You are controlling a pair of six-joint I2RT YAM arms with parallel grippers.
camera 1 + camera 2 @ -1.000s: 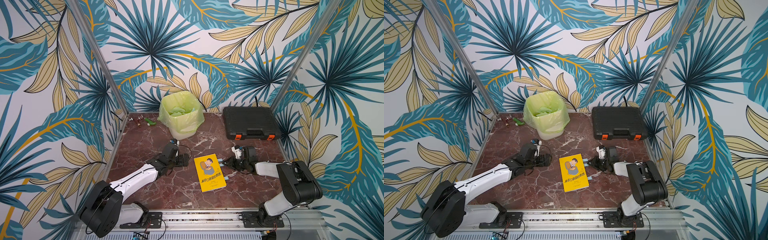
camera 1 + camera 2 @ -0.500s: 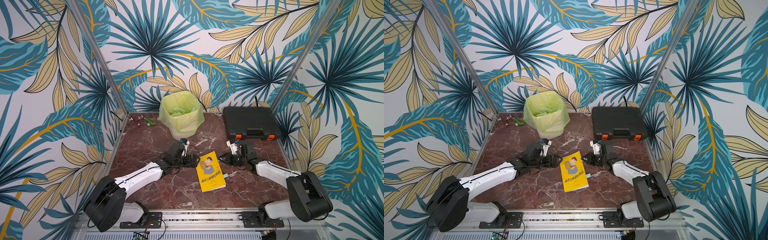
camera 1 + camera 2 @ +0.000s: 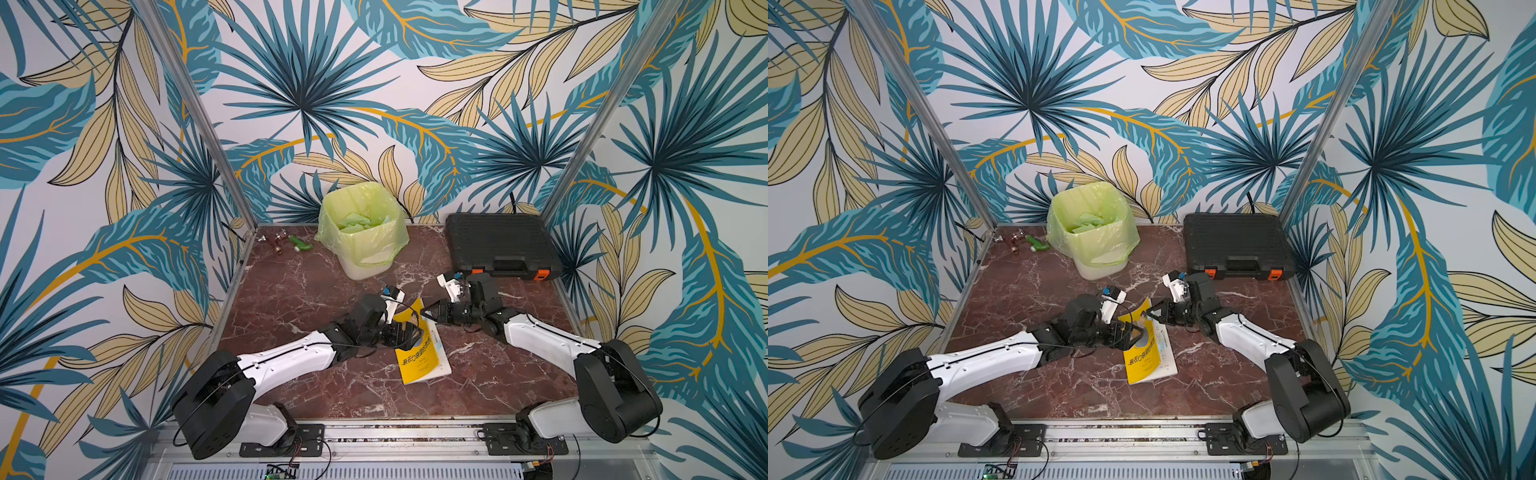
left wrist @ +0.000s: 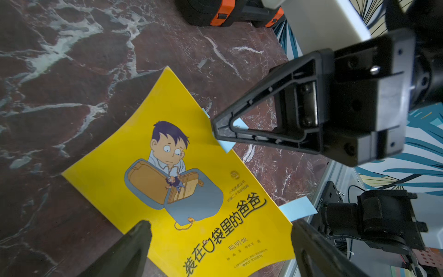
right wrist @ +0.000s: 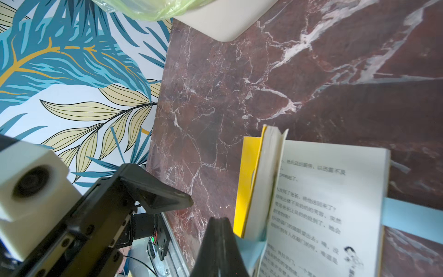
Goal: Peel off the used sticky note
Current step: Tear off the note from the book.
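In both top views your yellow book lay near the middle of the marble desk, with its far end raised off the surface. Your left arm reached in from the front-left corner, and the left jaws stood wide open over the cover. Your right arm came in from the front-right corner. The right jaws were closed at the book's raised right edge, but what they held was too small to make out here. A waste bin with a green liner stood at the far edge. A black tool case sat in the far-right corner and a few small fittings in the far-left corner.

In the left wrist view, the right jaws pinched a pale blue sticky note. It stuck out from the book's page edge, beside the cartoon boy on the cover. A second sticky note stuck out from the same edge nearer the title, with nothing touching it. Your left fingertips showed well apart above the cover.

In the right wrist view, the cover and a wad of pages stood lifted, baring a printed page. The sticky note ran bent from the closed right jaws to that page. The second sticky note reached out past the page's edge.
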